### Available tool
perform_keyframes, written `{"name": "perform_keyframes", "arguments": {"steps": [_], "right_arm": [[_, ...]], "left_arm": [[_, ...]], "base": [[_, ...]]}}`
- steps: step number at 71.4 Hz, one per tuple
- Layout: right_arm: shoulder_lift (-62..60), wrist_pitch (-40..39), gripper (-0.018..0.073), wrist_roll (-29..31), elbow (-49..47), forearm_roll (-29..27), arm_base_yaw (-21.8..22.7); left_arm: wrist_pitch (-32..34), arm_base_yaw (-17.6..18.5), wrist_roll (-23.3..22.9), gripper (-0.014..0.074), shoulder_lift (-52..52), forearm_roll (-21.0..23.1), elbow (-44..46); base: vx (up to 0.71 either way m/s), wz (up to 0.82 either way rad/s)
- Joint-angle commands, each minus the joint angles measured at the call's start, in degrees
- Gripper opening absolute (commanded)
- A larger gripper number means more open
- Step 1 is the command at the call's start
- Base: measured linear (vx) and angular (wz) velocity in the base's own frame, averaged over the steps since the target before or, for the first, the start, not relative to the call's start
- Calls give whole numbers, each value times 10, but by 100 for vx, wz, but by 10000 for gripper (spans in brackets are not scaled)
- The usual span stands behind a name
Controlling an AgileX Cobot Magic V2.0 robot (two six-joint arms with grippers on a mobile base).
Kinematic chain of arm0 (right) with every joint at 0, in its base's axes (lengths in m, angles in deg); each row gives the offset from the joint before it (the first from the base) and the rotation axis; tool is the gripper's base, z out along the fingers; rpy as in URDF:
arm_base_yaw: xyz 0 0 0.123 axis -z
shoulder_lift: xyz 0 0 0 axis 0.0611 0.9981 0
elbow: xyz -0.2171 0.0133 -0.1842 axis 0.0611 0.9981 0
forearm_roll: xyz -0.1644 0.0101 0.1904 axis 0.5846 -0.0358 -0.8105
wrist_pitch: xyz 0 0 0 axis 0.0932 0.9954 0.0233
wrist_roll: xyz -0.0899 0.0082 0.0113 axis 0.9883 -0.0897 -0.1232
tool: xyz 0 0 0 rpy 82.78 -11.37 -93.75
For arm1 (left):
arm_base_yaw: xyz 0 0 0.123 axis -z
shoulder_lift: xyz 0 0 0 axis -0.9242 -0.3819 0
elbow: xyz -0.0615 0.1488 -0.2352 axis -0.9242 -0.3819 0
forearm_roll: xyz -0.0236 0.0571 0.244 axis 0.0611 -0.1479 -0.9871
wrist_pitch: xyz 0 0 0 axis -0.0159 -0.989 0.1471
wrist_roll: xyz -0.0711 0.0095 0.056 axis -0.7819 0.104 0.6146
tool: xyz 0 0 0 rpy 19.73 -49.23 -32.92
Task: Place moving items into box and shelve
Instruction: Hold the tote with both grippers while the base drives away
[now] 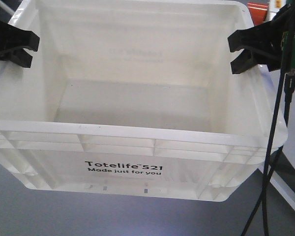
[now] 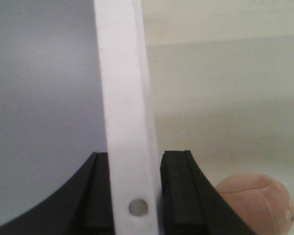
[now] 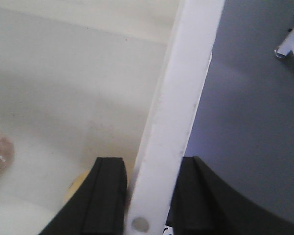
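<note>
inside box point(image 1: 137, 142), contents partly visible; both jaws clamp rim.

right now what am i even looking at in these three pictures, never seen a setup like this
A two-armed robot is holding a white box by its side rims. The front view looks down into the box from the robot's body; the black shapes at its left and right edges are the robot's pincers.

The left pincer clamps the left rim and the right pincer clamps the right rim.

The other two pictures come from cameras on the wrists. Each shows two black fingers pressing a white rim strip between them, with the box's inside on one side and grey floor on the other.

Inside the box, the left wrist view shows a round tan ball-like item. The right wrist view catches the edge of a pinkish item and something pale yellow; I cannot tell what they are.
</note>
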Motion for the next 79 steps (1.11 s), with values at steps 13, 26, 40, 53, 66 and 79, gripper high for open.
{"name": "perform_keyframes", "arguments": {"steps": [13, 26, 40, 53, 66, 79], "right_arm": [[-24, -50, -12, 19, -25, -42, 0], [-24, -50, -12, 19, -25, -42, 0], [-24, -48, -12, 19, -25, -41, 0], [-24, -44, -12, 19, -25, -41, 0], [-24, -42, -12, 19, -25, -40, 0], [-24, -41, -12, 19, -25, -40, 0]], "left_arm": [[63, 3, 3, -17, 25, 22, 28], [63, 3, 3, -17, 25, 22, 28], [63, 3, 3, -17, 25, 22, 28], [61, 3, 3, -17, 25, 22, 28], [61, 3, 3, -17, 25, 22, 28], [61, 3, 3, -17, 25, 22, 28]], "base": [[-4, 71], [0, 72], [6, 68], [13, 61], [17, 60], [19, 60]]}}
